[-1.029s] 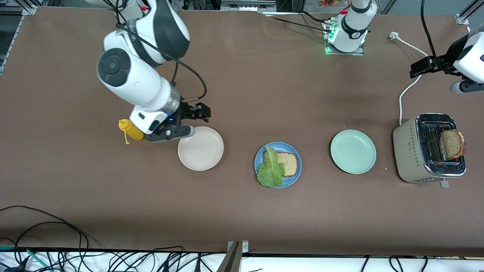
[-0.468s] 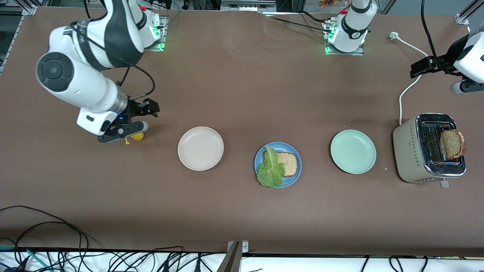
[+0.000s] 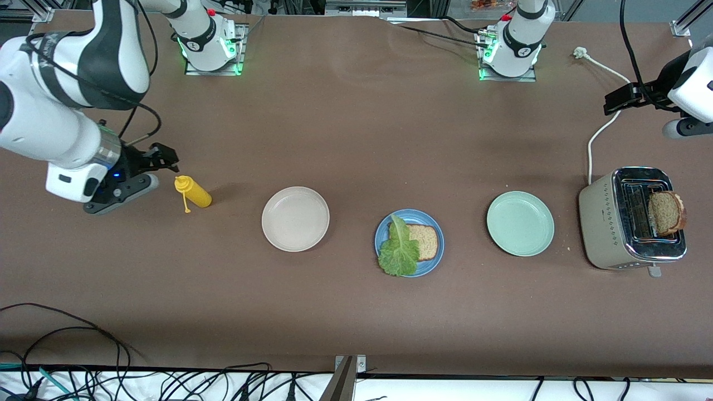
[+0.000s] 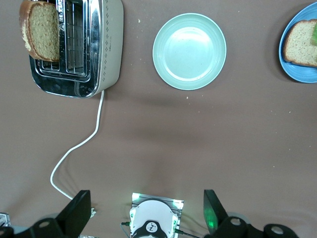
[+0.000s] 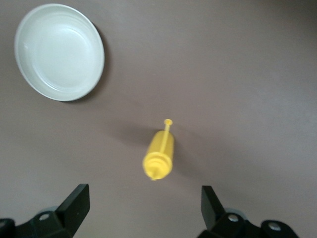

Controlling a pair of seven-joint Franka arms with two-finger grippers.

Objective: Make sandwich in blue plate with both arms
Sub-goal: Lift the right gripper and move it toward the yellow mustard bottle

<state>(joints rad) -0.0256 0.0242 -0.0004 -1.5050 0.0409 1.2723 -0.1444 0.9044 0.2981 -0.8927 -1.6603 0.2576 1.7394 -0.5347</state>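
Brown matte tabletop stretches wide before us, with our two arm bases along the edge farthest from the front camera. At the middle of the desk sits the blue plate (image 3: 436, 259), holding one bread slice (image 3: 426, 241) with a ruffled lettuce leaf (image 3: 399, 249) lying half across it and spilling over the rim toward the camera-side edge. The second bread slice (image 3: 666, 212) stands upright in a slot of the toaster (image 3: 604, 219), near the left arm's end of the desk, with a mint-green plate (image 3: 520, 223) between toaster and blue plate.

Our left gripper (image 4: 143, 213) hangs high over the desk at that same end, fingers spread wide and holding nothing. In its wrist view the toaster, the standing slice (image 4: 41, 29) and the edge of the blue plate (image 4: 295, 69) all show. We judge the left arm the nearer one by far to this slice, which lies toward the camera-side edge from it, and the slice's broad faces run along the toaster's length.

Our right gripper (image 3: 160, 157) hovers over the right arm's end of the desk, fingers apart and empty, just beside a yellow squeeze bottle (image 3: 193, 192). A beige plate (image 3: 295, 218) rests between bottle and blue plate. This arm is moving toward its own end of the desk, well apart from the toaster.
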